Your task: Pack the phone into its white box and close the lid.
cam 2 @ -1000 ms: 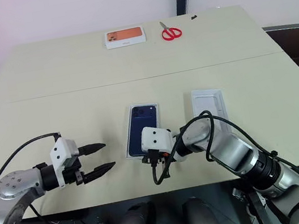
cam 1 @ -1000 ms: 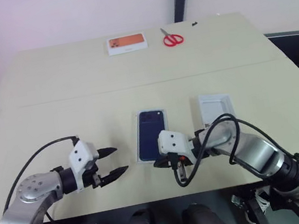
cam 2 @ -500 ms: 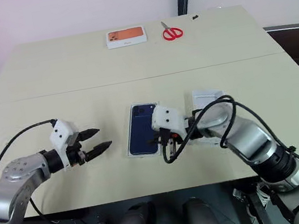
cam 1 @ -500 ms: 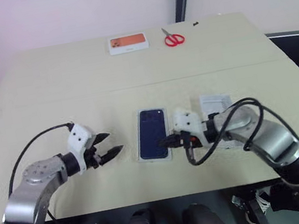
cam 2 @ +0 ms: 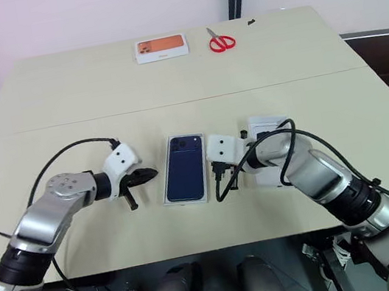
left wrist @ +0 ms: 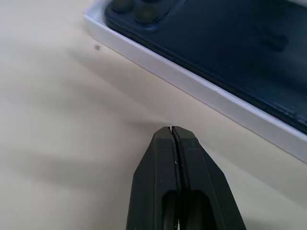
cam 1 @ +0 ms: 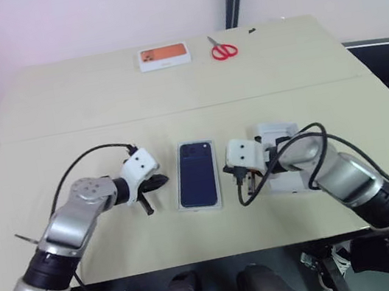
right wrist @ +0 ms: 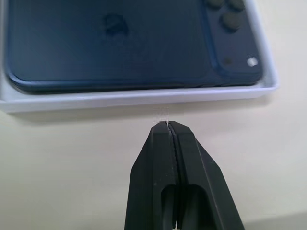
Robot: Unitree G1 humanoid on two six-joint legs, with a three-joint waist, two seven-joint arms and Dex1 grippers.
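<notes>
Phone (cam 2: pixel 187 174) lies camera-up in the white box (left wrist: pixel 201 91) at table (cam 1: pixel 61 108) centre. Left end effector (left wrist: pixel 171 132) and right end effector (right wrist: pixel 167 125) both closed, empty, flanking the box's long sides. Remaining: the lid.

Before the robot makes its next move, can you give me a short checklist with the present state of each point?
1. The phone lies flat inside the white box: ok.
2. Left gripper shut, holding nothing, on the box's left side: ok.
3. Right gripper shut, holding nothing, on the box's right side: ok.
4. Both grippers short of the box rim, a strip of table between: ok.
5. Lid placed on the box: not ok, the box is open.
6. The white piece behind the right arm is the lid: cannot tell.
</notes>
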